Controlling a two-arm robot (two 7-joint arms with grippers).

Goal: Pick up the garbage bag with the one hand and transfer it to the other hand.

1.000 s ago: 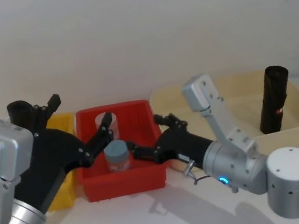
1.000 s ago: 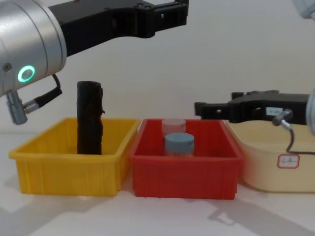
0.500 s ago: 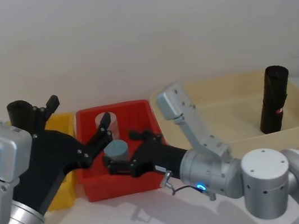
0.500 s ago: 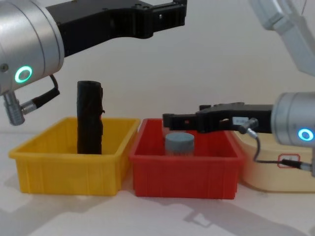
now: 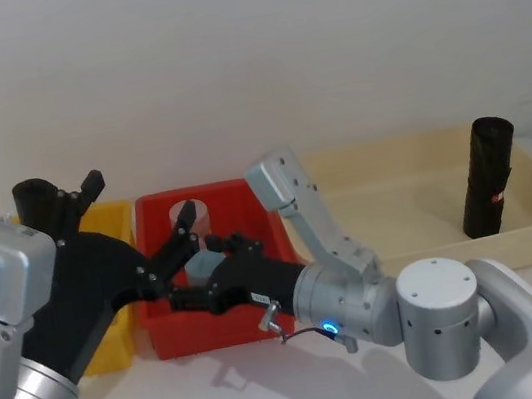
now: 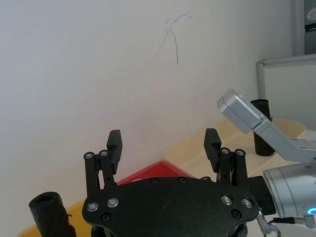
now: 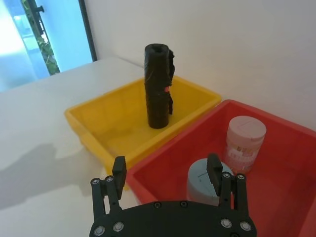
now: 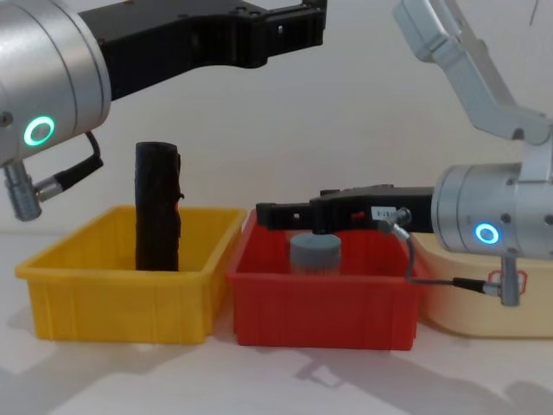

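The garbage bag (image 5: 486, 177), a smooth black roll with a small red label, stands upright at the right end of the beige tub (image 5: 391, 155). It also shows far off in the left wrist view (image 6: 262, 145). My left gripper (image 5: 141, 211), on the green-ringed wrist, hangs open high above the yellow and red bins, far from the bag (image 8: 302, 22) (image 6: 163, 145). My right gripper (image 5: 201, 270), on the blue-ringed wrist, reaches leftward over the red bin, open and holding nothing (image 8: 263, 214) (image 7: 166, 170).
A second black roll with a ragged flap (image 8: 157, 207) stands in the yellow bin (image 8: 112, 303). The red bin (image 8: 324, 303) holds a grey-capped jar (image 8: 314, 252) and a pale pink jar (image 7: 245, 143). A wall is close behind the bins.
My right arm has swung left from beside the beige tub, and its gripper now reaches across the red bin toward the yellow one. The left arm and both rolls have stayed put.
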